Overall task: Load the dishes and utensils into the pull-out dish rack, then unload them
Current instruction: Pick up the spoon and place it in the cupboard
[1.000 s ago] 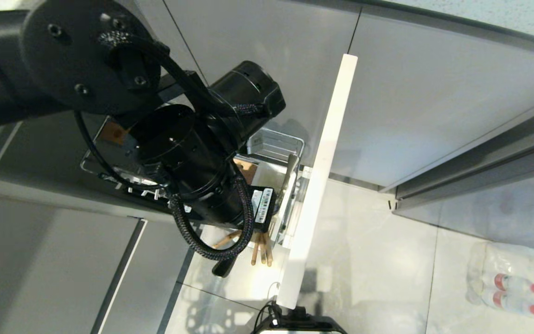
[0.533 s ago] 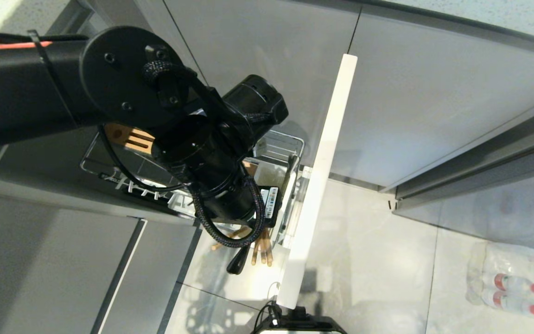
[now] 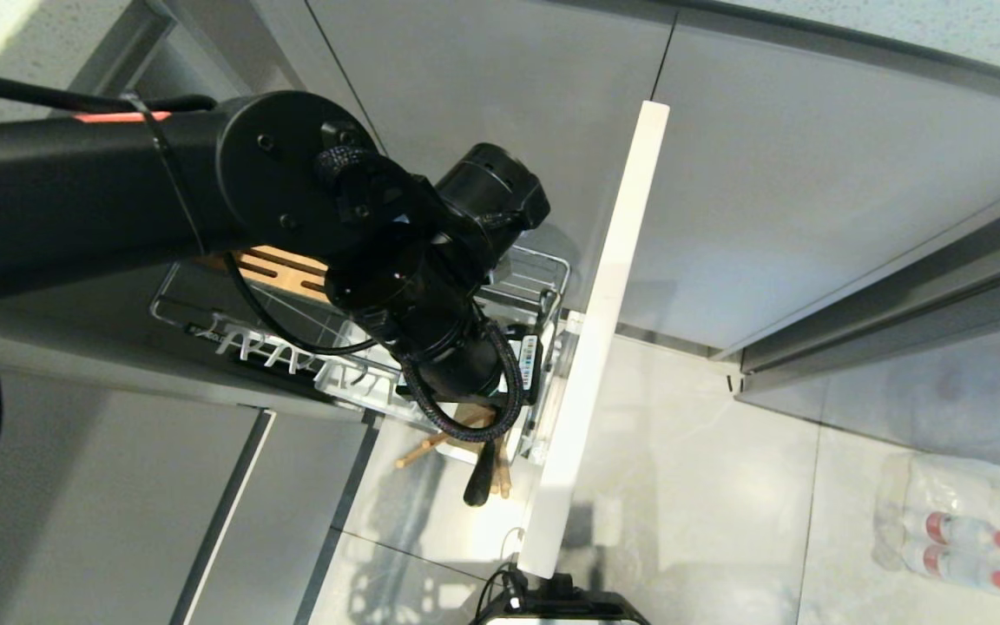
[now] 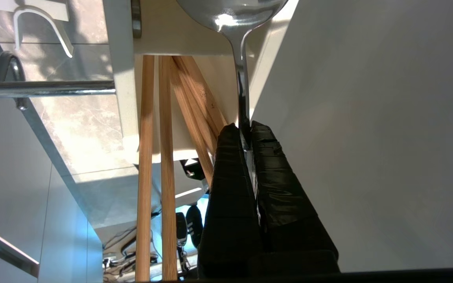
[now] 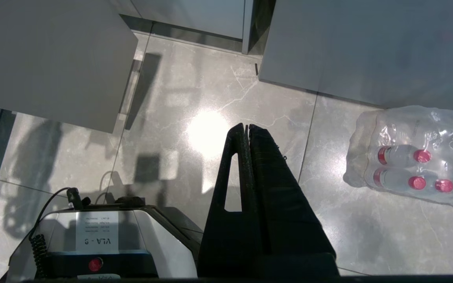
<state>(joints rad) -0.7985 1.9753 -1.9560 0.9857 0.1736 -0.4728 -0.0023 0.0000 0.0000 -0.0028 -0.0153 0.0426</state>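
Spoon (image 4: 242,90) — bowl cropped, handle pinched between fingers (image 4: 230,177).

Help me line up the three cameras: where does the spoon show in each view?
Head view: the spoon's dark handle pokes out below the left arm, beside the chopsticks.
Left wrist view: spoon top centre, its handle clamped in the left gripper.
Right wrist view: not in it.
Shared landmark: the chopsticks, in the head and left wrist views.
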